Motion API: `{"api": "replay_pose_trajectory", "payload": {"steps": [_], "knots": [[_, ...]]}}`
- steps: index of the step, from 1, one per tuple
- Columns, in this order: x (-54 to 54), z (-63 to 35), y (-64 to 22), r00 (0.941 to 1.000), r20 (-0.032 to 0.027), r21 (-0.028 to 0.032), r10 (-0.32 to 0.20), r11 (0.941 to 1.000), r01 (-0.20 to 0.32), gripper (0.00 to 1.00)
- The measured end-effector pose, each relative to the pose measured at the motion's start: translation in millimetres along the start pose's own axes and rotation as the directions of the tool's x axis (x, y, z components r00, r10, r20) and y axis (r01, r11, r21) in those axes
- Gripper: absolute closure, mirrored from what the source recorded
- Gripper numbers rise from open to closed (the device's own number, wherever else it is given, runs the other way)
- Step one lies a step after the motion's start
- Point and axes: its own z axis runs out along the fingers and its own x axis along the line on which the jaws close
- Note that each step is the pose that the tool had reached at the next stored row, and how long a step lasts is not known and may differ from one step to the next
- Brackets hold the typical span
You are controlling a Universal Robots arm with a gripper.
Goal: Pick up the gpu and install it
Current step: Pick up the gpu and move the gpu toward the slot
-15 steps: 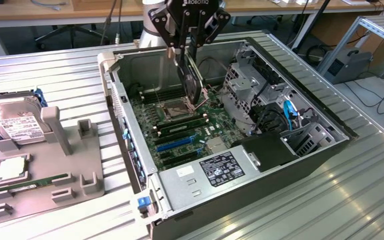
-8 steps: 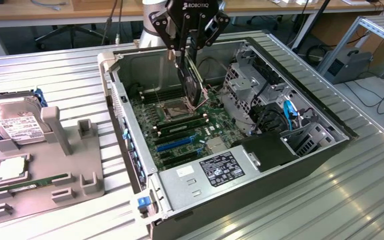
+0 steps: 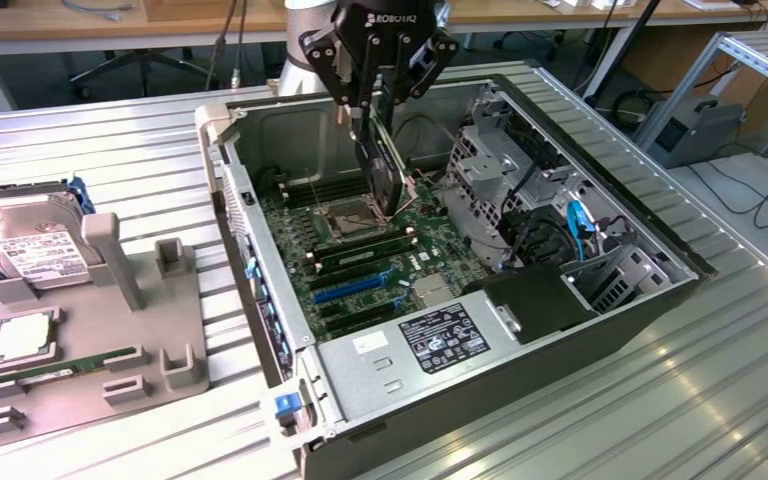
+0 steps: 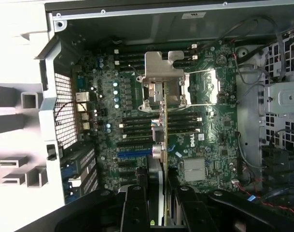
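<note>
- Sitting nearest in the exterior view: a ribbed metal table point(image 3: 704, 400) bearing an open computer case point(image 3: 598, 310), side panel off, with a white-labelled power unit point(image 3: 444, 338) at its near end
- On the exterior view's left, beside the case: a grey holder tray point(image 3: 144, 340) carrying a propped hard drive point(image 3: 24, 245), a square processor chip point(image 3: 24, 338) and a green memory stick point(image 3: 57, 368), all well apart from the arm
- Inside the case: the green motherboard point(image 3: 418, 235) point(image 4: 209, 111), a blue slot point(image 3: 344, 288) point(image 4: 133, 154) toward the near end, and a processor socket point(image 3: 353, 215) point(image 4: 163, 82) with a silver frame further in
- On the exterior view's right in the case: a drive cage point(image 3: 491, 160) and a blue cable point(image 3: 575, 225)
- The gpu point(image 3: 384, 170) point(image 4: 160, 145) hangs upright and edge-on over the motherboard, lower end close by the socket and the dark slots; contact with the board cannot be told
- The gripper point(image 3: 373, 105) point(image 4: 159, 212) is above the case, its fingers point(image 4: 134, 212) pinching the gpu's upper edge, one on each face
- Farthest: wooden desks point(image 3: 91, 20) with cables hanging behind
</note>
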Motion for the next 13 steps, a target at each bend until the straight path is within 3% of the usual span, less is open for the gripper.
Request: {"api": "replay_pose_trajectory", "payload": {"steps": [13], "knots": [[-0.1, 10.3, 0.2, 1.0000, 0.0000, 0.0000, 0.000, 1.0000, 0.000, 0.73]]}}
